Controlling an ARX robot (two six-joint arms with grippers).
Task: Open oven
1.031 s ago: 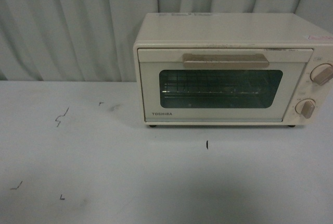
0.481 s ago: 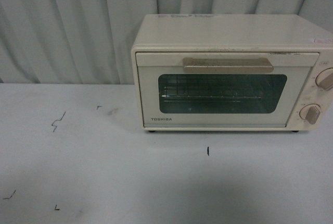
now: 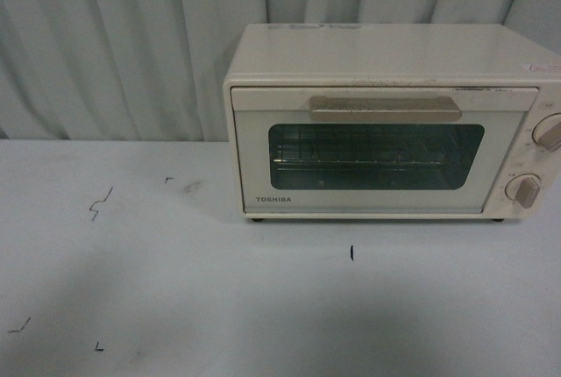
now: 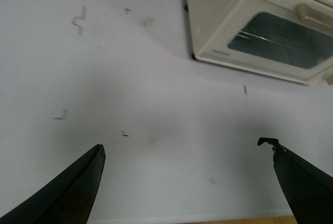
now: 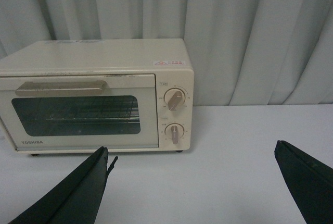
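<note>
The cream TOSHIBA oven (image 3: 386, 123) stands at the back right of the table, its glass door shut. Its tan bar handle (image 3: 384, 108) runs along the top of the door, and two beige knobs (image 3: 526, 190) sit on its right side. A wire rack shows behind the glass. The oven also shows in the left wrist view (image 4: 260, 26) and the right wrist view (image 5: 93, 104). My left gripper (image 4: 187, 151) is open and empty above bare table, well short of the oven. My right gripper (image 5: 190, 153) is open and empty, facing the oven from a distance. Neither arm shows in the front view.
The white table (image 3: 175, 289) carries small black marks (image 3: 101, 203) at the left and one short mark (image 3: 351, 253) in front of the oven. A pleated grey curtain (image 3: 131, 44) hangs behind. The table's wooden front edge (image 4: 208, 220) shows in the left wrist view.
The front view has shifted slightly, so the oven sits a little further right and lower in the picture than one second ago. The oven door stays shut.
</note>
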